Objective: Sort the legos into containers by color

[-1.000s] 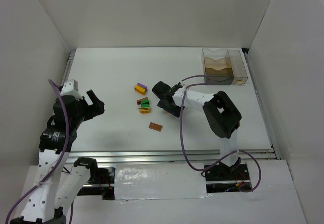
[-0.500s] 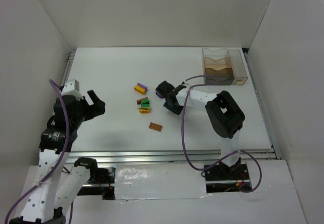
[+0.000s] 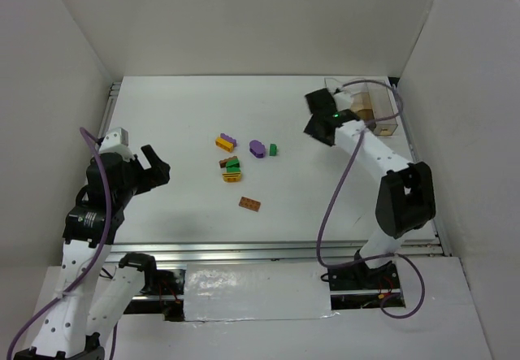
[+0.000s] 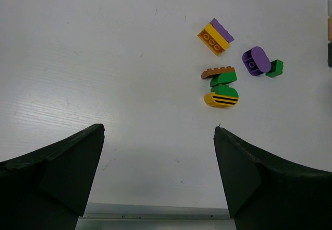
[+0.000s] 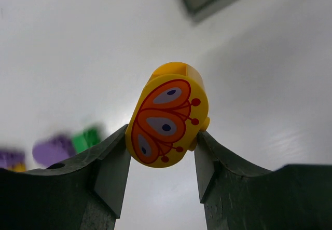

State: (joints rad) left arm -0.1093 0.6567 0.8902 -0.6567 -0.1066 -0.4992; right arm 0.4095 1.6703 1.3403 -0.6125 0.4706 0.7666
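Observation:
My right gripper [image 5: 162, 144] is shut on a yellow lego [image 5: 167, 115] with an orange butterfly-wing print; in the top view this gripper [image 3: 318, 116] is raised just left of the clear compartment container [image 3: 382, 110] at the back right. On the table lie a yellow-purple lego [image 3: 225, 140], a purple lego [image 3: 257, 149], a small green lego [image 3: 273, 149], a brown-green-yellow stack [image 3: 231, 168] and a reddish brown lego [image 3: 249, 204]. My left gripper [image 4: 158, 152] is open and empty, at the left [image 3: 154, 163], well away from the legos.
White walls enclose the table on three sides. A metal rail [image 3: 276, 250] runs along the near edge. A purple cable [image 3: 331, 206] hangs from the right arm over the table's right half.
My right gripper has lifted from beside the lego cluster and swung back right to the container, carrying the yellow lego. A purple and a green lego now lie uncovered. The left arm stayed still.

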